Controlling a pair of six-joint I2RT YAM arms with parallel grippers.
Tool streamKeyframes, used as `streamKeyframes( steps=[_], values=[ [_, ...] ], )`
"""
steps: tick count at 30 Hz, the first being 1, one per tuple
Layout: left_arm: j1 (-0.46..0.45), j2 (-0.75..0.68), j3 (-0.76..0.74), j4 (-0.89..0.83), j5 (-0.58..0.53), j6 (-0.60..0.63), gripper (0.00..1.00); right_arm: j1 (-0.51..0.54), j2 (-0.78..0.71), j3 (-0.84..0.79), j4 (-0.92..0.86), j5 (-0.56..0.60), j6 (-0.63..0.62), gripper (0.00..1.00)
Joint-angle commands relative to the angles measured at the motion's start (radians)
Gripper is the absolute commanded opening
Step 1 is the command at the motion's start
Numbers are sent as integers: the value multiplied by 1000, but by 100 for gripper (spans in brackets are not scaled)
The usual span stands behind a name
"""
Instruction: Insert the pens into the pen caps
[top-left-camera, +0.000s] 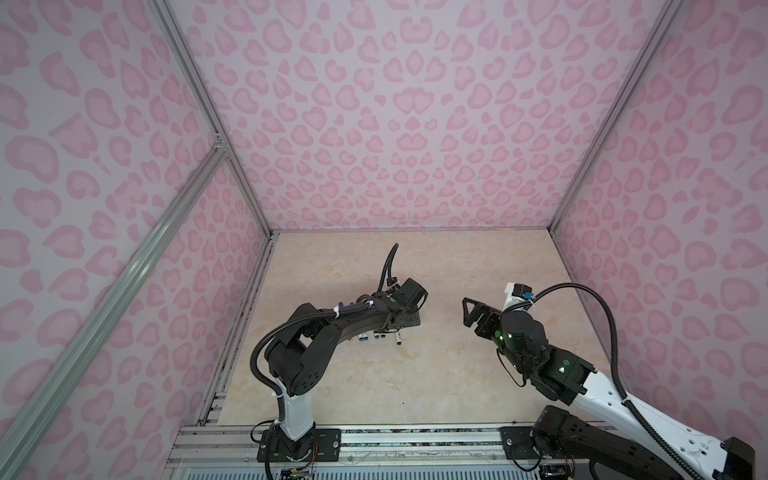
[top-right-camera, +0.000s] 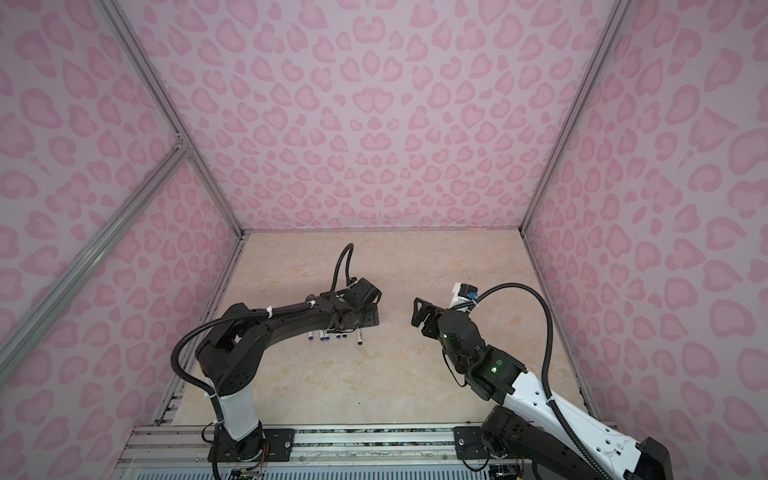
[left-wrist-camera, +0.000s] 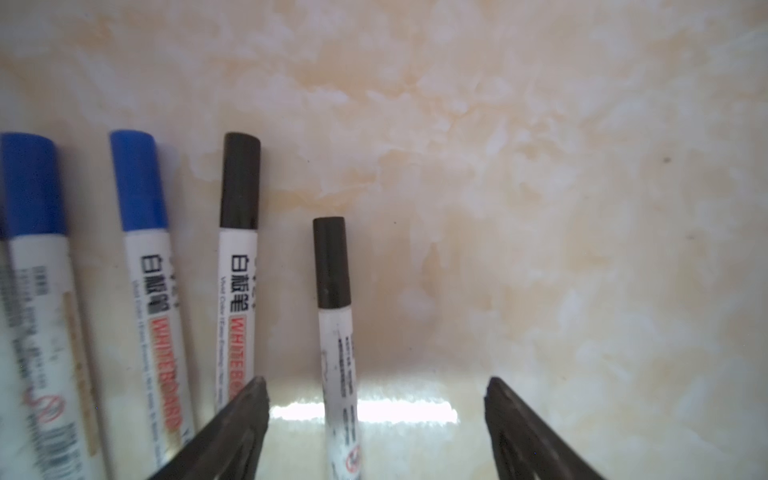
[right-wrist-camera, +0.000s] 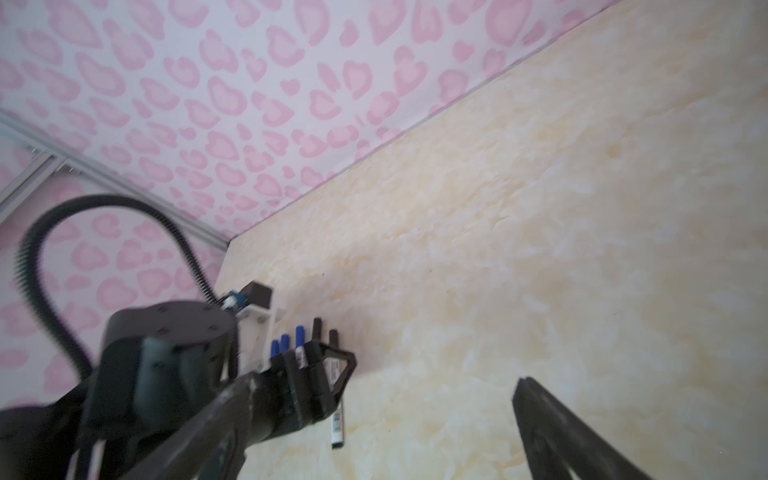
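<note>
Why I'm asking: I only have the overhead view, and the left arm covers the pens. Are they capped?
Observer: The left wrist view shows four pens wearing caps: two blue caps and two black caps.
Operator: Is the left hand holding one?
Observer: No. The left hand is open, and one black-capped pen lies loose between its fingers.
Operator: And the right hand?
Observer: The right wrist view shows the right hand open, with nothing between its fingers.
</note>
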Motion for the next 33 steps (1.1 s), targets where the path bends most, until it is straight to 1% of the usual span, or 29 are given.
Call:
streamKeyframes(
  steps=[1,3,4,6,7,8,9,10,11,12,13,14,15,16,17,18,19,20,21,23,25,26,27,28,29,30,32,33],
  values=[
    [2,-137,19,-48,-75,39,86,-67,10,-10,15,118,-20,99],
    [3,-247,7,-55,-142,56,88,-89,-1,-88,229,160,-188,98],
    [8,-311,-3,-60,-191,61,89,-111,-3,-117,326,177,-298,99],
    [17,-429,-37,-63,-316,75,89,-182,20,-107,358,184,-434,98],
    [29,-488,-65,-60,-401,88,89,-249,42,-93,354,147,-496,98],
    [49,-545,-93,-65,-495,91,89,-314,65,-81,343,136,-527,99],
    [71,-591,-121,-71,-575,89,94,-370,87,-81,339,161,-544,98],
    [102,-638,-178,-19,-646,145,97,-408,98,-85,339,172,-577,99],
    [138,-684,-253,100,-655,263,97,-448,100,-95,339,171,-636,98],
    [188,-712,-300,163,-607,353,97,-472,99,-109,347,175,-677,98],
    [266,-726,-334,185,-555,394,97,-499,99,-134,374,180,-711,98],
    [352,-722,-357,174,-507,396,97,-527,97,-166,399,203,-687,98],
    [430,-707,-376,164,-449,387,96,-542,90,-187,416,188,-674,98],
    [524,-687,-405,179,-388,390,89,-552,83,-212,444,137,-695,99],
    [596,-668,-442,213,-365,396,82,-562,85,-246,505,94,-737,98],
    [638,-659,-487,269,-386,413,79,-561,103,-276,564,94,-758,99],
    [659,-659,-549,346,-446,428,78,-568,135,-294,612,108,-760,99],
    [661,-668,-614,428,-489,434,79,-577,179,-298,635,111,-755,98],
    [662,-681,-672,518,-481,455,79,-581,220,-293,634,108,-742,98],
    [661,-704,-779,710,-462,511,78,-586,327,-303,710,104,-762,96],
    [663,-694,-851,831,-505,532,79,-587,438,-327,841,105,-792,95],
    [663,-676,-877,886,-511,538,80,-588,497,-335,915,131,-783,94],
    [666,-645,-895,959,-505,556,80,-583,537,-324,971,156,-802,93],
    [667,-626,-874,943,-497,558,78,-580,539,-298,932,132,-818,93],
    [668,-612,-875,979,-501,582,77,-590,548,-298,930,83,-822,93],
    [669,-605,-881,1020,-495,592,76,-598,566,-311,1004,50,-834,92],
    [669,-603,-916,1131,-479,618,76,-603,591,-320,1052,15,-869,92],
    [670,-606,-942,1186,-455,638,76,-613,639,-363,1176,-11,-879,93]
  ],
)
